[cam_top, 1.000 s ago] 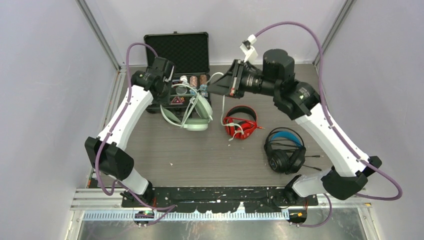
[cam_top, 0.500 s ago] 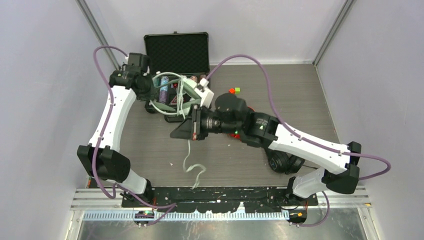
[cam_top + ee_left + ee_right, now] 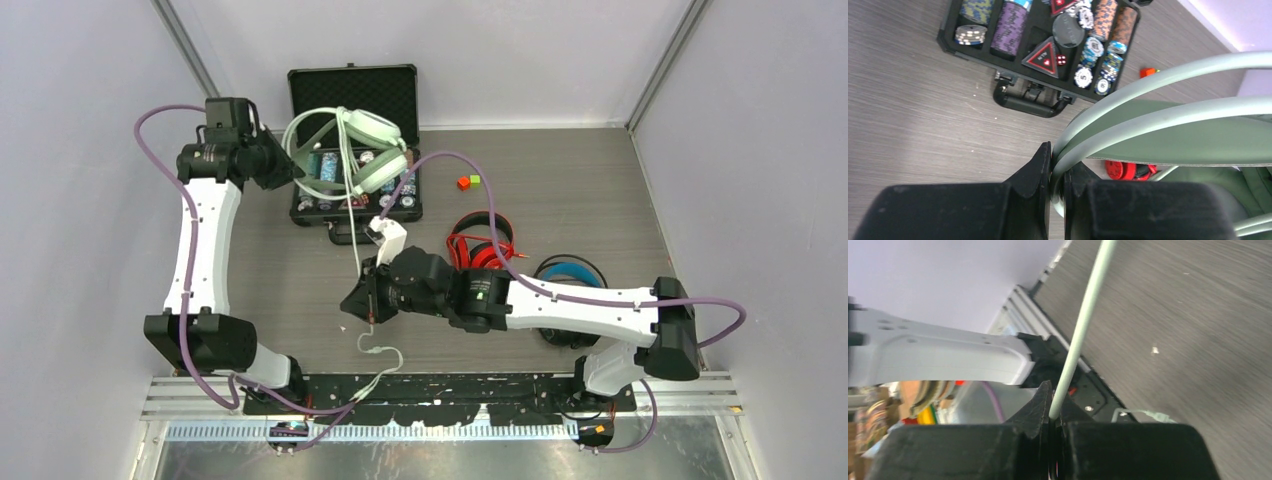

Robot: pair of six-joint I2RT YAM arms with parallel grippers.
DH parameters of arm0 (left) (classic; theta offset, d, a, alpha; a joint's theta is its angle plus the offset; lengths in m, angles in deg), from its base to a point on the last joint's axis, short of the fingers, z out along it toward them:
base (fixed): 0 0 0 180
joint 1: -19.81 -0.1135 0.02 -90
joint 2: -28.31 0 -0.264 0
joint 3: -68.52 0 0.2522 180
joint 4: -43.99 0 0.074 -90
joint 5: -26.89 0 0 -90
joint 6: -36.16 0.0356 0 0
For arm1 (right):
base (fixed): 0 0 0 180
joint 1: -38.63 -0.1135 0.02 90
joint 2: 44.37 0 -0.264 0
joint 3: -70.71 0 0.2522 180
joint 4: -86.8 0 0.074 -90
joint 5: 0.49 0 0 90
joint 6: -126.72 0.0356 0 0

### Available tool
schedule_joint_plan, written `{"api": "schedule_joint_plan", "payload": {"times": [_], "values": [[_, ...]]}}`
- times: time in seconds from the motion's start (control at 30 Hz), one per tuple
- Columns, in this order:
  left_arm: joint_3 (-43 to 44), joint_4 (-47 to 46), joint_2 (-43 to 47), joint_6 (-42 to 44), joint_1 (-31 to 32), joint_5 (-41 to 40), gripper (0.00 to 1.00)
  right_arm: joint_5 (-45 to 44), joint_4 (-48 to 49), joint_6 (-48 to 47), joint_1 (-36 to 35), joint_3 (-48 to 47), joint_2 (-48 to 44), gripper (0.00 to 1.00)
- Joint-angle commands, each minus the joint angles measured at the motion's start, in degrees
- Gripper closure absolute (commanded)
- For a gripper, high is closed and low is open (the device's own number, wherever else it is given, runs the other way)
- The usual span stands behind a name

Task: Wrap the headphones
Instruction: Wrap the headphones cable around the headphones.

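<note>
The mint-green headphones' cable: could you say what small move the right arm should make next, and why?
Probably swing the right gripper around the headband for another loop: the left gripper holds the mint-green headphones aloft, and the cable runs straight between them.

Lilac walls (image 3: pixel 80 150) w/ grey wood-grain tabletop (image 3: pixel 570 180).

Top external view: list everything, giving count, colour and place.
mint-green headphones: 1, mint and white, held up over case
cable: 1, pale green, from them down to near edge
red headphones: 1, red, table centre
black headphones: 1, black, blue band, right of red pair
case: 1, black, open, far side, holds poker chips
blocks: 2, red and green, right of case
left end effector: 1, black, shut on mint-green headphones
right end effector: 1, black, shut on cable
</note>
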Motion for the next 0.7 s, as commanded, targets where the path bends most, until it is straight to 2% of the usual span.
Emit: {"api": "schedule_joint_plan", "payload": {"times": [0.0, 0.23, 0.47, 0.67], "values": [[3.81, -9.59, 2.97, -6.79, -1.23, 5.83, 1.00, -4.68, 3.72, -4.06, -1.40, 5.81, -2.23, 1.00], [5.01, -11.00, 5.08, -8.11, -2.42, 11.47, 1.00, -9.13, 10.95, -7.22, -1.36, 15.16, -4.60, 0.99], [5.50, -13.02, 7.93, -11.85, -2.50, 18.18, 1.00, -14.35, 22.50, -13.96, -1.44, 23.68, -5.54, 1.00], [5.10, -15.87, 10.67, -15.04, -2.50, 20.05, 1.00, -13.97, 27.58, -20.33, -1.45, 23.70, -3.79, 0.99]]}}
